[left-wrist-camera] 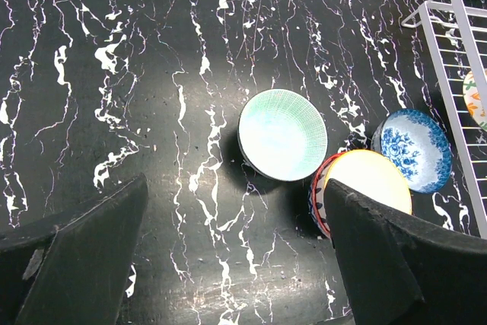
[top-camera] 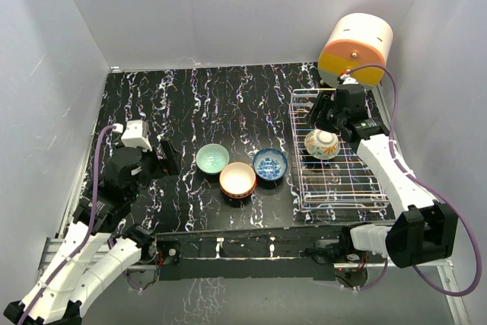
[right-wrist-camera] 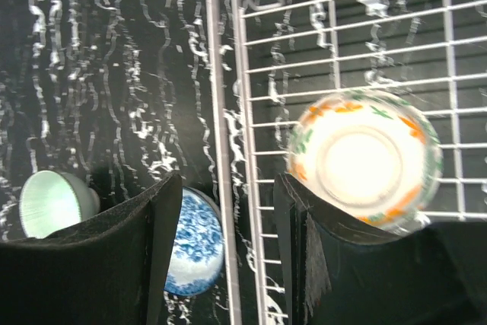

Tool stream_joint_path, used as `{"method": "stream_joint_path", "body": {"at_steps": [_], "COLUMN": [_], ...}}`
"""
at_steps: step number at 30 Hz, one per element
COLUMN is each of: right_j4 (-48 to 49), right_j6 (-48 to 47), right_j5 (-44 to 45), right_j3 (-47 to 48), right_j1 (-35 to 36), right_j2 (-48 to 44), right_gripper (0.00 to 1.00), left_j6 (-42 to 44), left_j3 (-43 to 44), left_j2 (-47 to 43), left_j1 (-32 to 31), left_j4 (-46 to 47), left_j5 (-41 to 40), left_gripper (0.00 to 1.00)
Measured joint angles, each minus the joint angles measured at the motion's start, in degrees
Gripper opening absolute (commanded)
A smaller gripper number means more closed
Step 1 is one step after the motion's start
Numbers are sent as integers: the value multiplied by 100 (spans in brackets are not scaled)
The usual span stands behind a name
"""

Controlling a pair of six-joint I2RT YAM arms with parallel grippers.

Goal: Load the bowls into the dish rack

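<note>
Centre-right of top view: cream bowl [top-camera: 322, 143] upturned in dish rack [top-camera: 338, 188], right gripper [right-wrist-camera: 226, 195] beside it, jaws apart. Best rise clear of tines, then take blue bowl [top-camera: 270, 164] by rim. Left gripper [left-wrist-camera: 236, 182] spread too.

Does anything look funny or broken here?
Nothing looks broken or spilled. Only the cream flower bowl differs: it sits bottom-up in the dish rack, while the mint bowl, red bowl and blue bowl stand open side up on the table.
</note>
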Motion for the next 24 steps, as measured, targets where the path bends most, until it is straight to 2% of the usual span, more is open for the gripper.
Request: {"method": "stream_joint_path", "body": {"at_steps": [10,17,24], "right_j4": [-857,-1167,-994], "right_j6": [-411,-433,-391], "right_j5": [787,874,584], "right_j3": [-321,-595,-868], "right_j1": [-13,83,122], "right_j2": [-391,-490,-455], "right_gripper": [55,55,55], "left_j6": [-24,-26,-39], "left_j3": [-155,-184,-214], "left_j2": [-72,-105,-138], "left_j1": [0,0,0], "left_j4": [22,24,24], "left_j5": [22,20,11], "left_gripper": [97,97,97]}}
